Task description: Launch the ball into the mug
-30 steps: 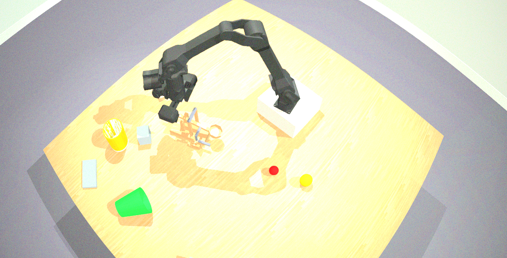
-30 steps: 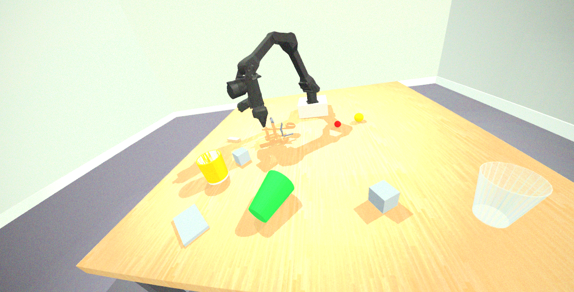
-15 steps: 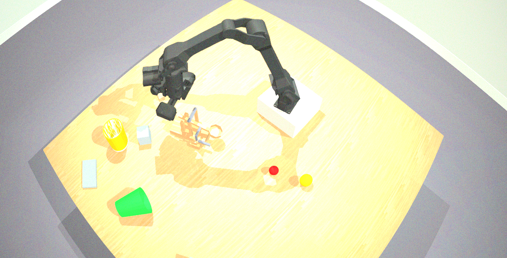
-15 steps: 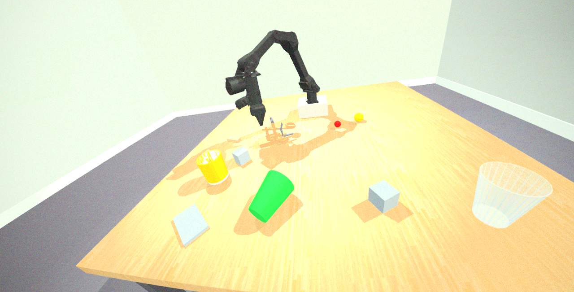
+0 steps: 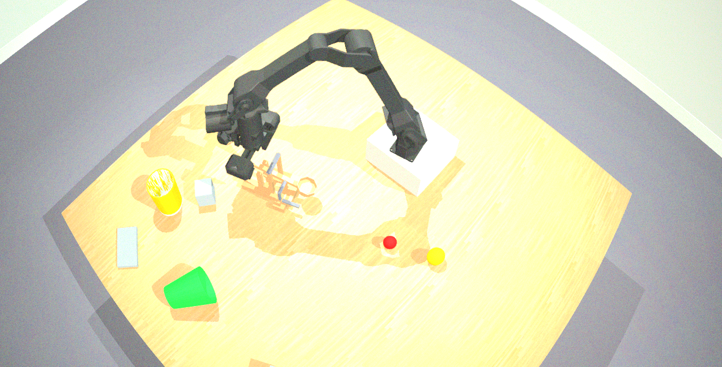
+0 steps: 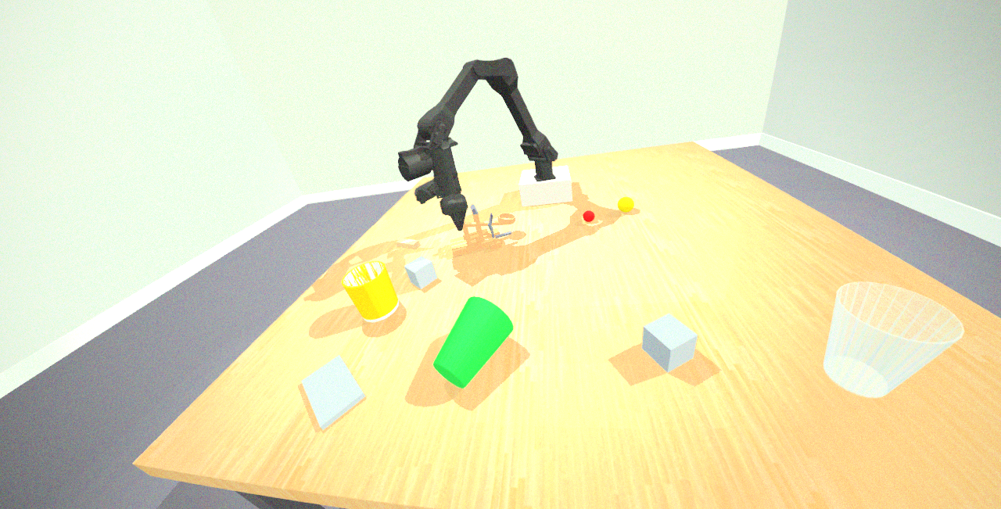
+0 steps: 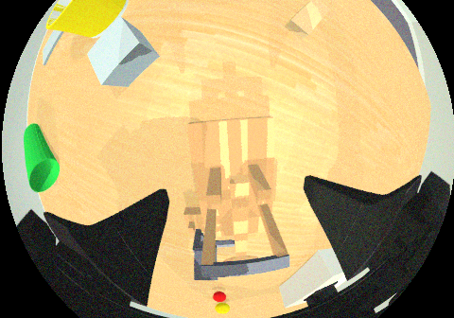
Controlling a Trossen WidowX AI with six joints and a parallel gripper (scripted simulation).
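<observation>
The wooden catapult (image 5: 274, 164) (image 6: 478, 224) (image 7: 251, 265) stands on the table with its throwing arm's round cup toward the robot base. That cup looks empty. My gripper (image 5: 255, 145) (image 7: 237, 191) is open and empty above the catapult's far end; its fingers stand wide on either side of the frame in the wrist view. A red ball (image 5: 390, 242) (image 6: 588, 216) (image 7: 219, 296) and a larger yellow ball (image 5: 436, 256) (image 6: 626, 204) (image 7: 222, 309) lie on the table. The yellow mug (image 5: 165, 193) (image 6: 372, 292) (image 7: 90, 8) stands upright beyond the catapult. Its inner bottom is hidden.
A grey block (image 5: 205, 192) (image 6: 421, 273) (image 7: 118, 58) stands between catapult and mug. A green cup (image 5: 190, 289) (image 6: 473, 342) lies tipped. A flat slab (image 5: 127, 247) (image 6: 332, 392), another grey cube (image 6: 669, 342), a clear cup (image 6: 881, 345) and a small pale block (image 7: 309, 19) are also there.
</observation>
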